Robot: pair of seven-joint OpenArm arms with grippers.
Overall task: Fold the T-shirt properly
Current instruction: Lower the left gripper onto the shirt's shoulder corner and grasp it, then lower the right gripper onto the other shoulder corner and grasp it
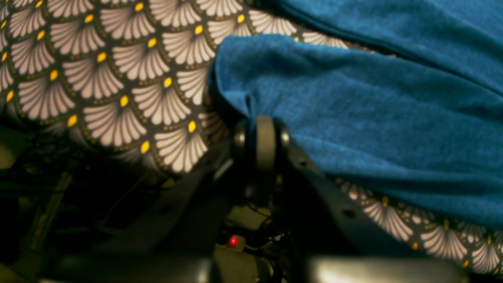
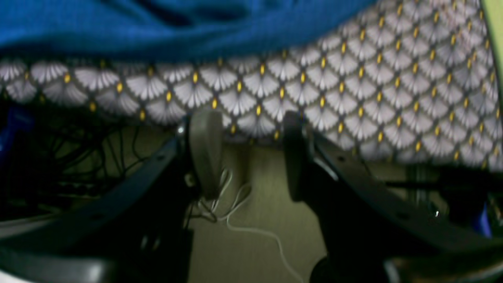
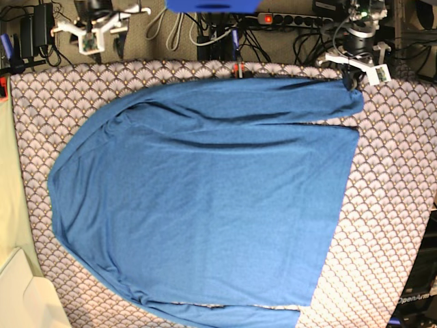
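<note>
T-shirt of plain medium-blue knit (image 3: 198,198), spread flat on scallop-patterned tablecloth (image 3: 389,205): left gripper (image 1: 261,127) apparently pinched on a sleeve end, awaiting an inward carry; right gripper (image 2: 251,153) half-open, empty.

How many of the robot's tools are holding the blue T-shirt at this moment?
1. The left tool is shut on a corner of the T-shirt at the table's far edge. The right tool is open and empty, off the tablecloth.

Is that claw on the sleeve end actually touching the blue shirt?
Touching. The left wrist view shows the left gripper closed on a bunched edge of the T-shirt.
</note>
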